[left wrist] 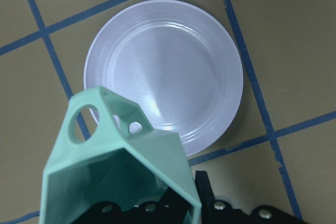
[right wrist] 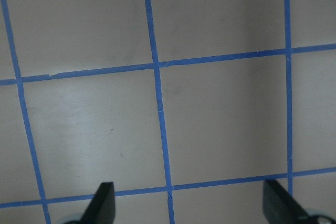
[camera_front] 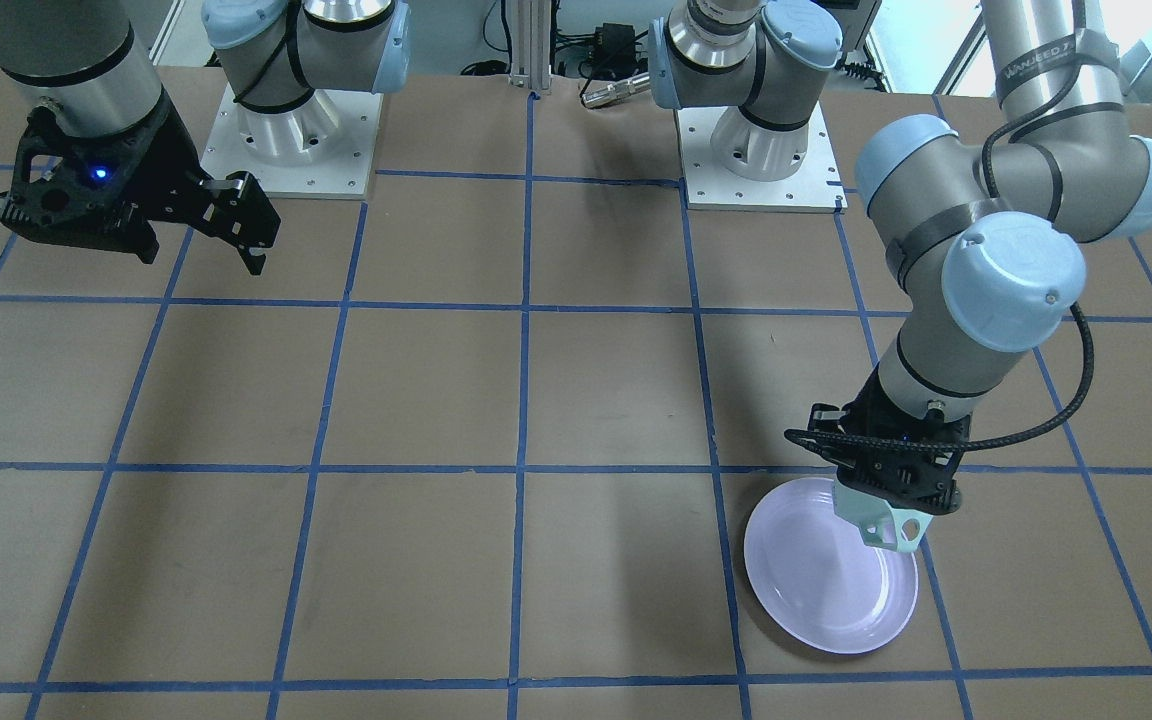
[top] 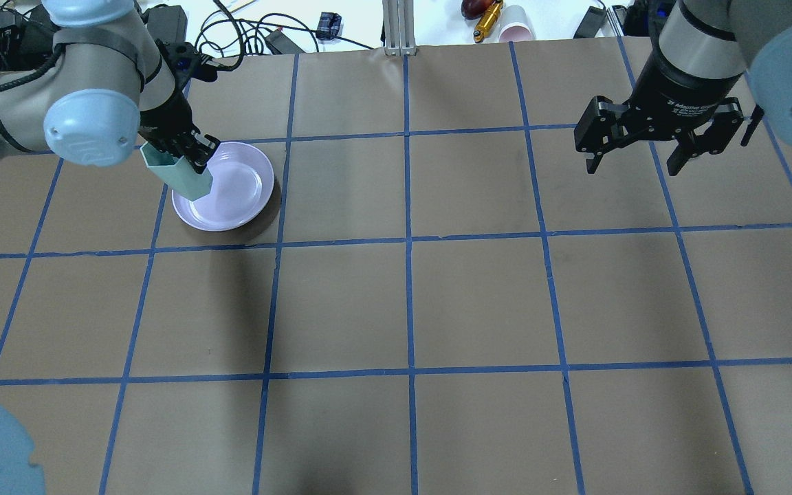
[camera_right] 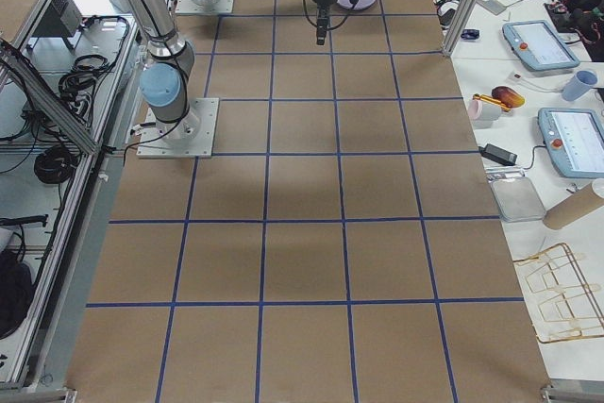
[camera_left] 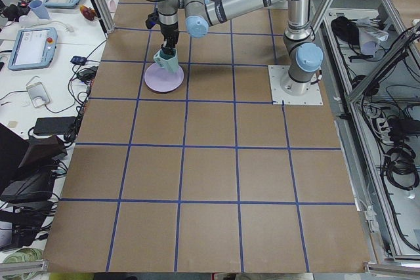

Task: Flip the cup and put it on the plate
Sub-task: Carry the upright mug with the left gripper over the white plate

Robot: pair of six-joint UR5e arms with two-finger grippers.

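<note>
The mint-green cup (top: 183,177) hangs tilted in my left gripper (top: 194,155), which is shut on its wall near the rim. It is held above the near-left edge of the lavender plate (top: 231,185), clear of it. In the left wrist view the cup (left wrist: 118,161) fills the lower left, with its handle pointing away from the camera and the plate (left wrist: 168,66) below it. In the front view the cup (camera_front: 881,524) is over the plate's (camera_front: 821,585) rim. My right gripper (top: 633,165) is open and empty, high over the far right of the table.
The brown table (top: 410,302) carries a grid of blue tape. Cables, a pink cup (top: 516,31) and small items lie beyond its far edge. The arm bases (camera_front: 286,140) stand on white plates on the robot's side.
</note>
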